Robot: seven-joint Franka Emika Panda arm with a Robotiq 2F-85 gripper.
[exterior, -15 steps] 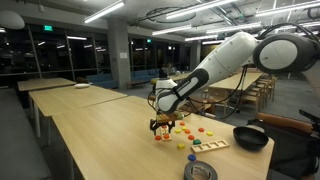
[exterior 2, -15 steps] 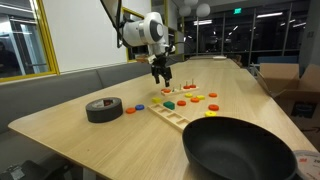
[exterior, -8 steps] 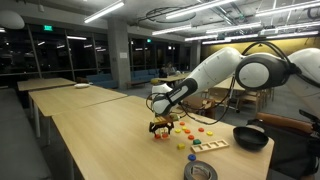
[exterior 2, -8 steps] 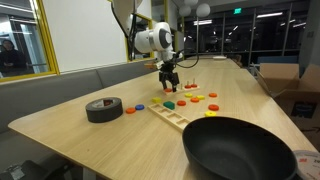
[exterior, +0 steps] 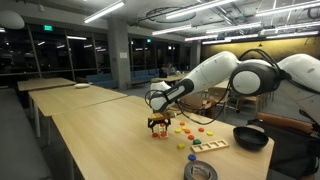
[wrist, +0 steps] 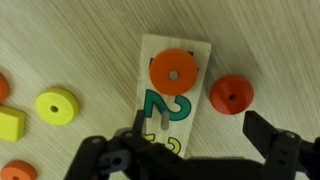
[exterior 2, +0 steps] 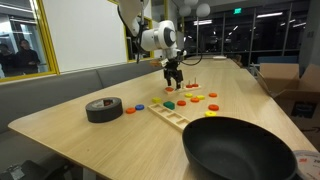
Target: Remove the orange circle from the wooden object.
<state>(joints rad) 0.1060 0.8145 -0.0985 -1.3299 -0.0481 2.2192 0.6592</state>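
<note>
The step in hand is the approach: the tool (wrist: 198,140) hangs above the wooden stand (wrist: 195,110) with its jaws apart and nothing between them, so the grasp has not yet begun. In the wrist view the orange circle (wrist: 173,72) lies flat on the end of the stand farthest from the fingers, beyond the printed "2". The small hole in its middle is probably where the peg passes through, and the peg's grey, round end shows in it. A red disc (wrist: 231,95) lies just beside the stand on the bare tabletop (exterior 2: 60,125), and a yellow disc (wrist: 56,106) lies well apart on the other side.

In both exterior views the tool (exterior 2: 173,82) (exterior: 158,124) is low over the scattered pieces, well in from the tabletop's edges. A black bowl (exterior 2: 240,150) sits at the near edge.

The next move likely calls for nudging the tool forward until the jaws straddle the orange circle, then lowering, pinching its rim and lifting straight up so it slides off without tipping the stand. The red disc beside it leaves little room on that side.
</note>
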